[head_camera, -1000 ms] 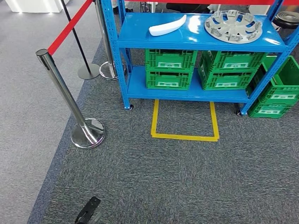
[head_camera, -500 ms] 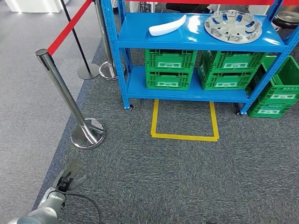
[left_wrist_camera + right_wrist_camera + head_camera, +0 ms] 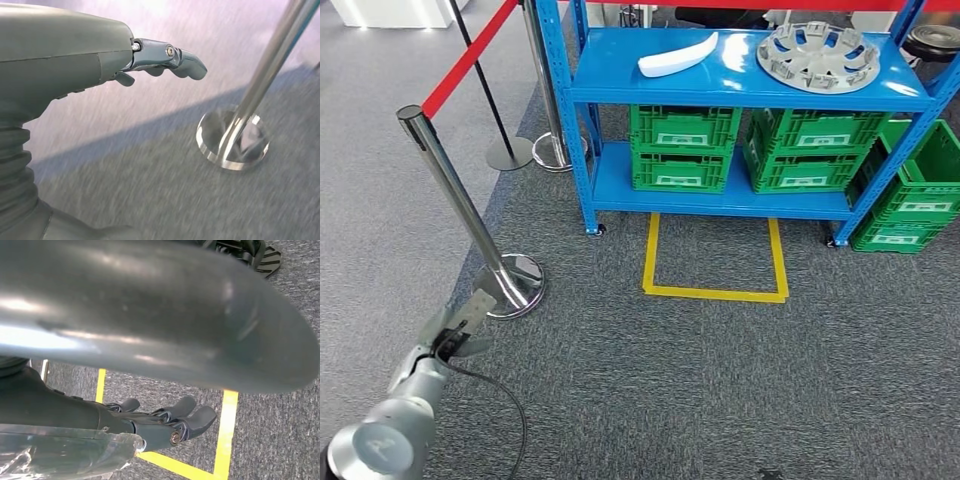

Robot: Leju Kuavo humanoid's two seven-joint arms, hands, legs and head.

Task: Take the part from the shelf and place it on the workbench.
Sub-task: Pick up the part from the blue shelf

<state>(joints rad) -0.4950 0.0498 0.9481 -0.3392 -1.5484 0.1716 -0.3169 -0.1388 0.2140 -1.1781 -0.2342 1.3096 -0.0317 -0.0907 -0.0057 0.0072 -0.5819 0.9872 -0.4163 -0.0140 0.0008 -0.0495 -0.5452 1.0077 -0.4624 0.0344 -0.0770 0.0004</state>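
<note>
A white curved part (image 3: 678, 55) and a silver wheel cover (image 3: 818, 55) lie on the upper board of the blue shelf (image 3: 743, 92), far ahead of me. My left hand (image 3: 460, 322) is raised low at the left, close to the base of a chrome post, fingers stretched out with nothing in them. In the left wrist view the same hand (image 3: 113, 55) hangs over grey carpet beside that post. My right hand (image 3: 162, 422) hangs over the carpet and yellow tape, fingers loosely apart and holding nothing.
A chrome barrier post (image 3: 460, 205) with a red belt (image 3: 467, 55) stands left of the shelf, its round base (image 3: 232, 142) near my left hand. Green crates (image 3: 684, 147) fill the lower board, more (image 3: 916, 190) at the right. A yellow tape square (image 3: 716, 292) marks the floor before the shelf.
My left arm has swung up and forward into the head view, the hand nearing the post's base. The shelf and parts have not moved.
</note>
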